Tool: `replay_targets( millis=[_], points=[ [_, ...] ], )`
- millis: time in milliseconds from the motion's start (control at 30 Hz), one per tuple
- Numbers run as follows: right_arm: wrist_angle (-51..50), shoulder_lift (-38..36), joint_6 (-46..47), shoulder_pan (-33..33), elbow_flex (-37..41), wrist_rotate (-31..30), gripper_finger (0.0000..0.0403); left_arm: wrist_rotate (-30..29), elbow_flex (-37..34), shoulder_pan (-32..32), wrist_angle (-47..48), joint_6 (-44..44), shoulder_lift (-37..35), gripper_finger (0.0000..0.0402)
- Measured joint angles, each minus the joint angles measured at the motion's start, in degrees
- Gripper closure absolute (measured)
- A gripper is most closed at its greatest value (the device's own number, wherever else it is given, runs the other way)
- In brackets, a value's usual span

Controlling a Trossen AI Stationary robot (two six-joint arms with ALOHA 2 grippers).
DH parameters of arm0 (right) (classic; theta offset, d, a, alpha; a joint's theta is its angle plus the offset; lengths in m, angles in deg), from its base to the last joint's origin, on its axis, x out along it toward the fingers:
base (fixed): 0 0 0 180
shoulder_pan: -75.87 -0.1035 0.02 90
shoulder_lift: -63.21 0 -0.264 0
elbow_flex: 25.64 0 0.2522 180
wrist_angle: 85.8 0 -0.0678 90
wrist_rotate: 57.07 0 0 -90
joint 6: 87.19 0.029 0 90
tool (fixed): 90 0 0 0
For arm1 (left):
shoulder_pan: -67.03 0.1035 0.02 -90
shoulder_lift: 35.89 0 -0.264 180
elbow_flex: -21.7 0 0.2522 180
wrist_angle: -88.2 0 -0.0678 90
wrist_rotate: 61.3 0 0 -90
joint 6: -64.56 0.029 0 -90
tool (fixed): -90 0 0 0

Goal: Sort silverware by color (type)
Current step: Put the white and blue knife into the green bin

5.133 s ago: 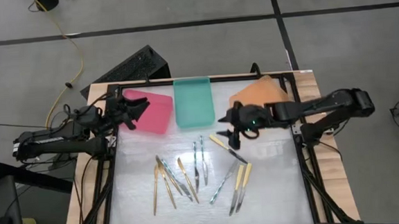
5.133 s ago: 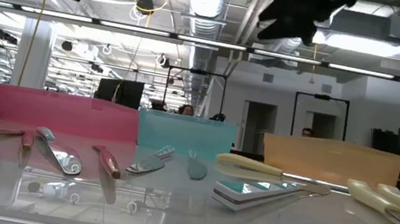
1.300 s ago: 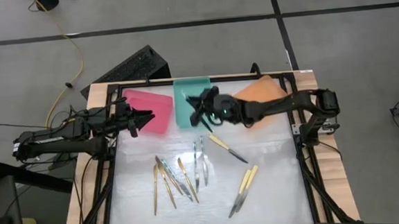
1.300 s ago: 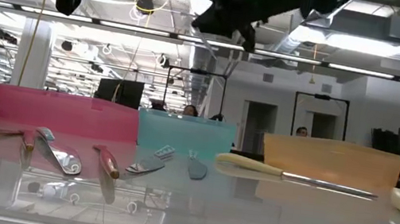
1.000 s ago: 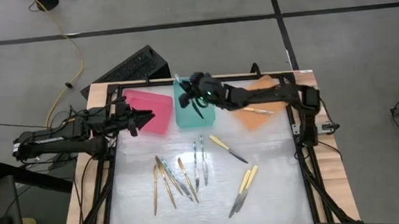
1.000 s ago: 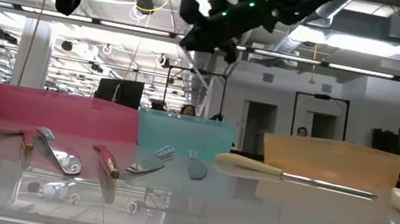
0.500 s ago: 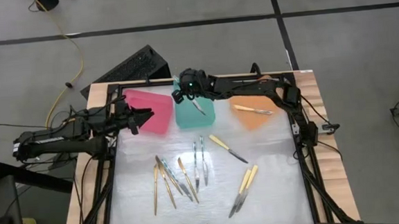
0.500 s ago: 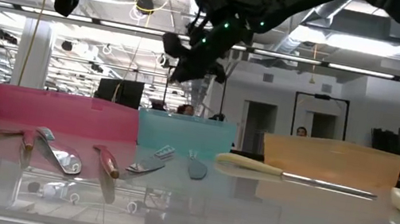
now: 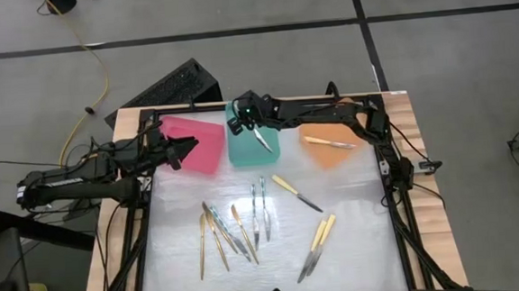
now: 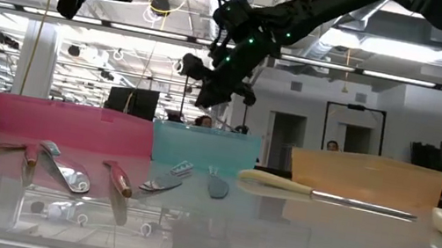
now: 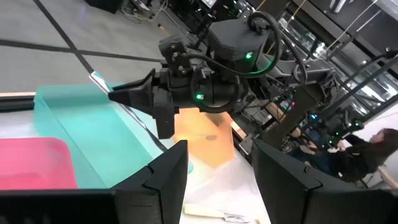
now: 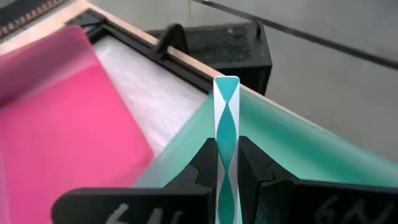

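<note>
My right gripper [image 9: 237,122] is above the far left corner of the teal tray [image 9: 256,155], shut on a teal-and-white-handled utensil [image 12: 226,118]. My left gripper [image 9: 183,148] is open and empty above the pink tray [image 9: 201,145]; its fingers stand apart in the left wrist view [image 11: 217,180]. One pale-yellow-handled utensil [image 9: 330,142] lies in the orange tray [image 9: 339,121]. Several utensils lie flat on the table: a mixed cluster [image 9: 229,233], two teal ones [image 9: 259,209], a yellow-handled knife [image 9: 294,191] and a yellow pair [image 9: 315,246]. My right gripper pinches the utensil's teal-and-white handle [image 12: 226,140] between its two fingers. The handle's free end [image 12: 226,90] sticks out past the fingertips and runs along them. The fingers come from the table's right. The utensil is lifted clear, its silvery end [image 9: 263,141] sloping back over the teal tray.
A black frame [image 9: 394,200] runs round the table. A black box [image 9: 170,86] lies beyond the far edge. A person [image 11: 373,149] sits in the room behind. Bare table shows at the near right [image 9: 357,257].
My right gripper has carried the teal-handled utensil from over the middle of the teal tray a little toward the table's left and far edges, to the tray's far left corner, while its arm has stretched out across the far side. It has stayed shut on the utensil.
</note>
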Motion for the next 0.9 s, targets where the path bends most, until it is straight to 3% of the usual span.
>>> replay_targets(
  millis=[467,633,900],
  points=[
    [-6.9,0.0,3.0,1.3,0.0,0.1,0.0364,-0.8,0.0,0.0,0.0,-0.6,0.0,0.0237],
    [-9.3,0.1,0.6,2.3,0.0,5.3,0.0364,-1.8,0.0,0.0,0.0,-0.6,0.0,0.0237],
    [-9.6,1.7,0.2,2.8,0.2,7.7,0.0362,-2.2,0.0,0.0,0.0,-1.3,0.0,0.0237]
  ],
)
